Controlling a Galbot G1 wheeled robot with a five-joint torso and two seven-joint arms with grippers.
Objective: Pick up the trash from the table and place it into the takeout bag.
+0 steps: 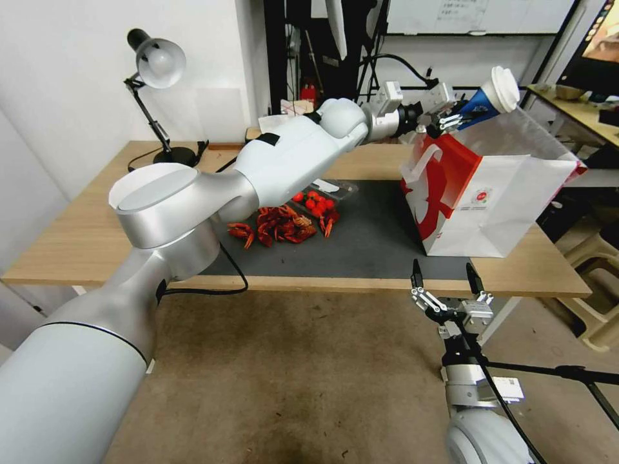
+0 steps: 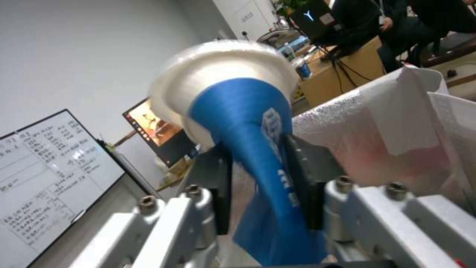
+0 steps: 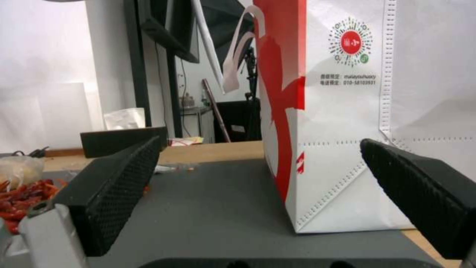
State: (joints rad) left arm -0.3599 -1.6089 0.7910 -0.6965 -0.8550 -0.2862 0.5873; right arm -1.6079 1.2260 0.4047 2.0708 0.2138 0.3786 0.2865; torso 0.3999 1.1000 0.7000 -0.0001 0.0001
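My left gripper [image 1: 461, 116] is opening to let go of a blue-and-white paper cup [image 1: 493, 96] with a white lid, tilted in the air over the open top of the takeout bag [image 1: 509, 200]. In the left wrist view the cup [image 2: 248, 123] is between the dark pads [image 2: 302, 178], with the bag's white rim [image 2: 396, 123] just beyond. The white bag with red side panels stands on the dark grey mat [image 1: 367, 238] at the table's [image 1: 77, 232] right end. My right gripper [image 1: 445, 274] is open at the table's front edge, facing the bag [image 3: 347, 111].
Red crayfish shells [image 1: 277, 225] and a clear tray of small red pieces [image 1: 319, 196] lie on the mat's left part. A black desk lamp [image 1: 158, 64] stands at the back left. Another desk [image 1: 580, 109] and a beige stool [image 1: 593, 270] stand to the right.
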